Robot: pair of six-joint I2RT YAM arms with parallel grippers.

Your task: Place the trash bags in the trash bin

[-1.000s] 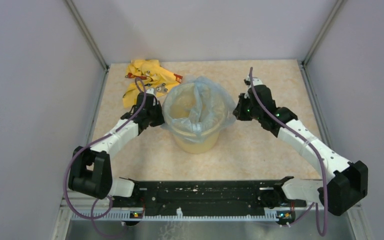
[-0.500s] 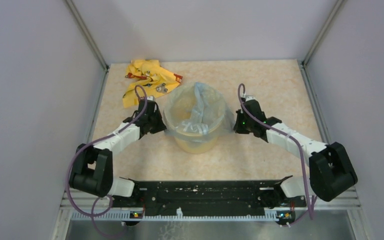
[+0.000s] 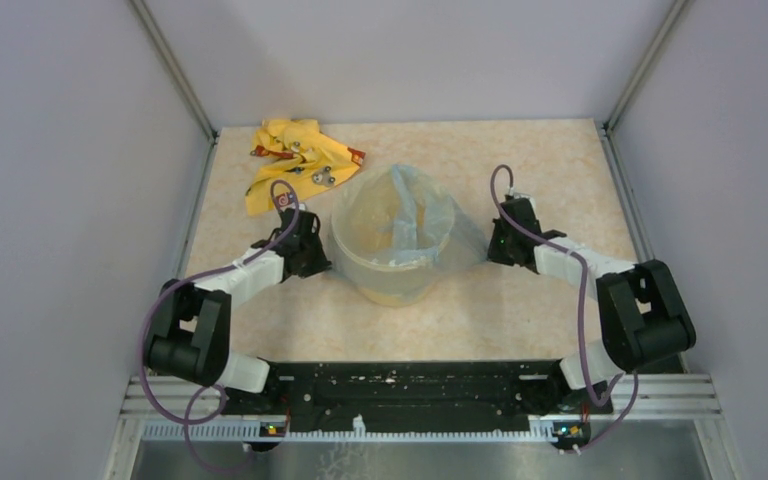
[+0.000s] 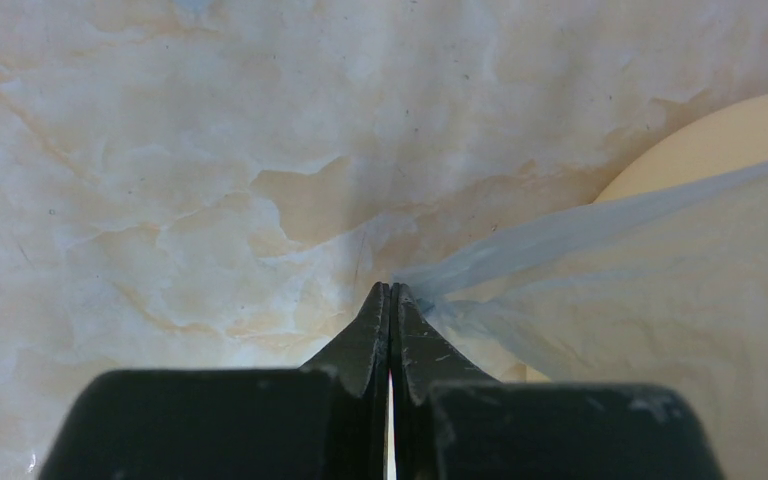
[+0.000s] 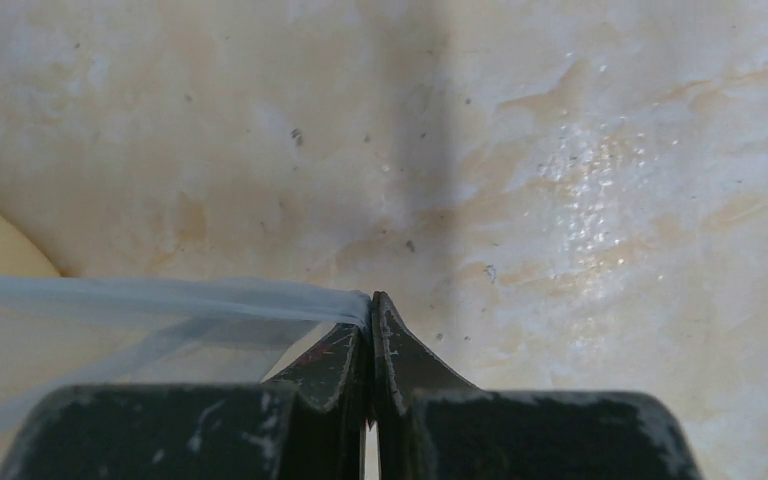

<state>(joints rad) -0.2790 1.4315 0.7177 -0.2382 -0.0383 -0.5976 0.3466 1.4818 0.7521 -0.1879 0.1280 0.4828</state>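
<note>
Left gripper (image 4: 391,296): jaws pressed together, pinching a corner of the trash bag (image 4: 620,290) film. Right gripper (image 5: 371,302): likewise closed, nipping the film's opposite edge. Bag pulled taut between them, spread over the mouth of the trash bin (image 3: 392,285), mid-table (image 3: 520,310). It seems to sag inside; depth unclear. Yellow cloth (image 3: 295,155) near far-left corner, apart.

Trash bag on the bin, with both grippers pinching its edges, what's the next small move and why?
Probably open both grippers and let go. The left gripper and right gripper are each shut on an edge of the bag, held low outside the bin close to the table, and the bag looks stretched over the rim.
</note>
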